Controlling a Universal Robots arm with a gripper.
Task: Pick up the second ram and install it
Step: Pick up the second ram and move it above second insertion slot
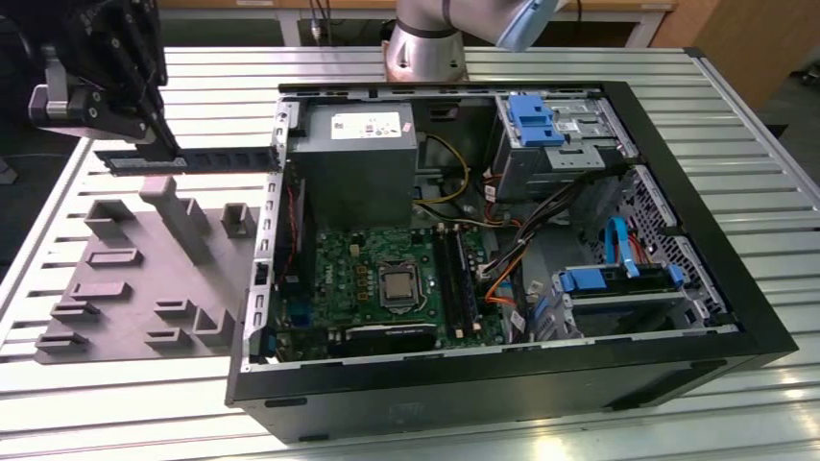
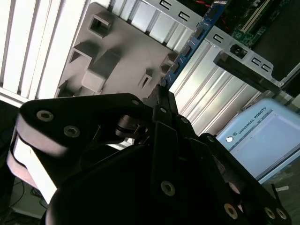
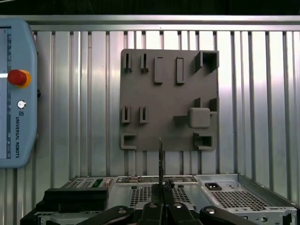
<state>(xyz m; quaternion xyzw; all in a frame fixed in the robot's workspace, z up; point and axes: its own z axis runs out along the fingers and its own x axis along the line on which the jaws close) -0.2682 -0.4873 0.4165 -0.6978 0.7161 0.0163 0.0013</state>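
The second ram (image 1: 211, 158), a long dark-blue stick, hangs level above the table just past the far edge of the grey holder tray (image 1: 129, 288). My gripper (image 1: 156, 146) is shut on it partway along, while one end points toward the open computer case (image 1: 717, 317). In the second wrist view the ram (image 2: 187, 47) runs out from my gripper (image 2: 159, 96) toward the computer case. In the first wrist view the ram (image 3: 160, 159) appears edge-on as a thin line rising from my gripper (image 3: 161, 206). The black memory slots (image 1: 455, 274) lie on the green motherboard.
The grey power-supply box (image 1: 352, 154) fills the case's far corner, with cables and blue drive bays on the exterior view's right. A teach pendant (image 3: 14, 93) lies on the slatted metal table (image 1: 769, 115). The arm's base (image 1: 429, 48) stands behind the case.
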